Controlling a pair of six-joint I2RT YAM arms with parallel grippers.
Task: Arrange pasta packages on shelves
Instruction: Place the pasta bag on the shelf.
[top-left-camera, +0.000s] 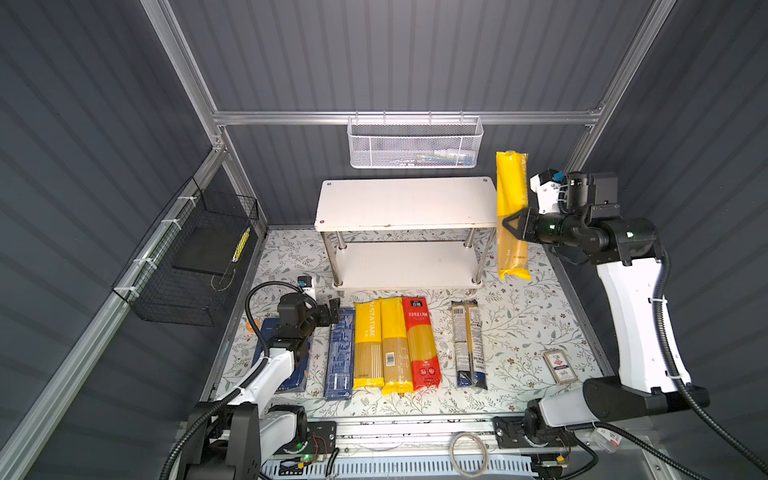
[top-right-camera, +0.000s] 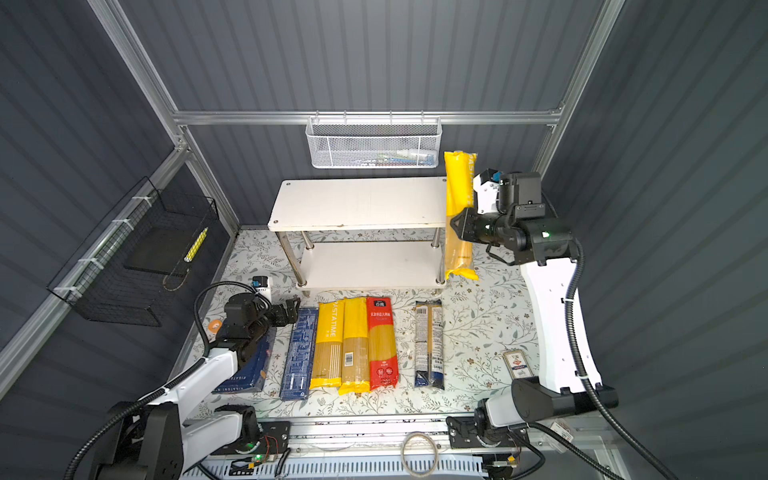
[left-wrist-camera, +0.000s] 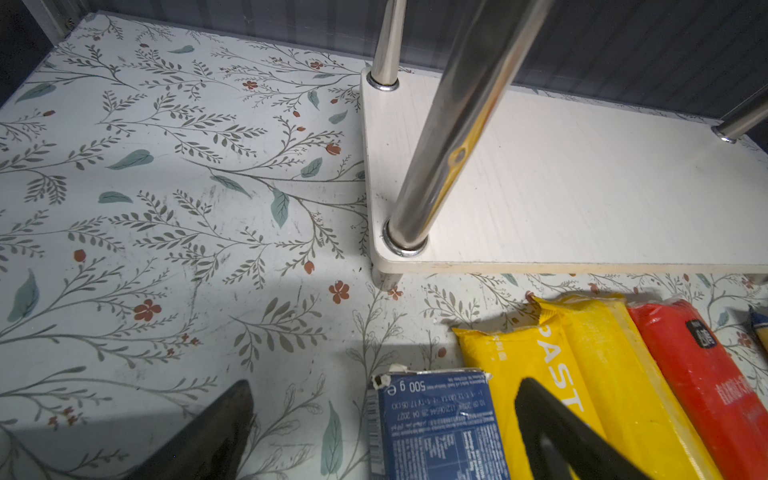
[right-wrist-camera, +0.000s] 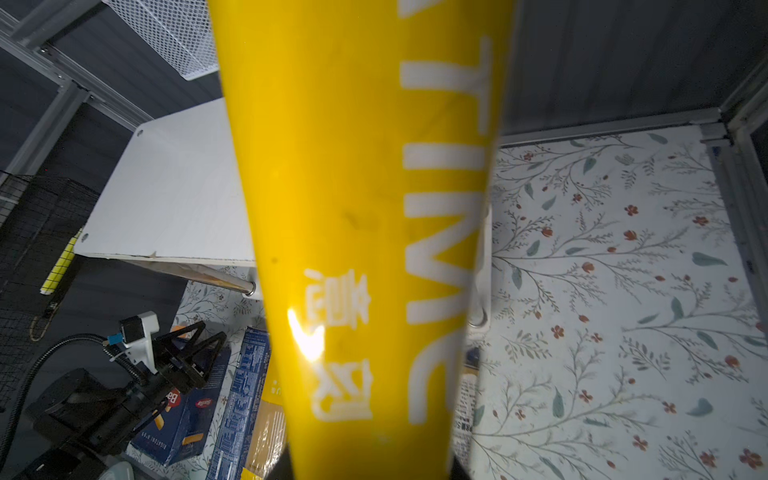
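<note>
My right gripper (top-left-camera: 509, 226) is shut on the middle of a long yellow spaghetti bag (top-left-camera: 512, 187) (right-wrist-camera: 365, 208). It holds the bag in the air just off the right end of the shelves (top-left-camera: 405, 203), a white two-tier rack with chrome legs. In front of the rack lie a narrow dark-blue box (top-left-camera: 340, 353), two yellow bags (top-left-camera: 368, 345) (top-left-camera: 395, 347), a red bag (top-left-camera: 420, 343) and a clear and dark-blue pack (top-left-camera: 469, 345). My left gripper (top-left-camera: 332, 311) (left-wrist-camera: 384, 386) hovers open over the far end of the narrow box. The left arm partly hides a wider blue Barilla box (top-left-camera: 301, 376).
A white mesh basket (top-left-camera: 415, 143) hangs on the back rail above the rack. A black wire basket (top-left-camera: 195, 257) is fixed to the left wall. A small flat carton (top-left-camera: 560, 366) lies near the right arm's base. The table carries a floral cover.
</note>
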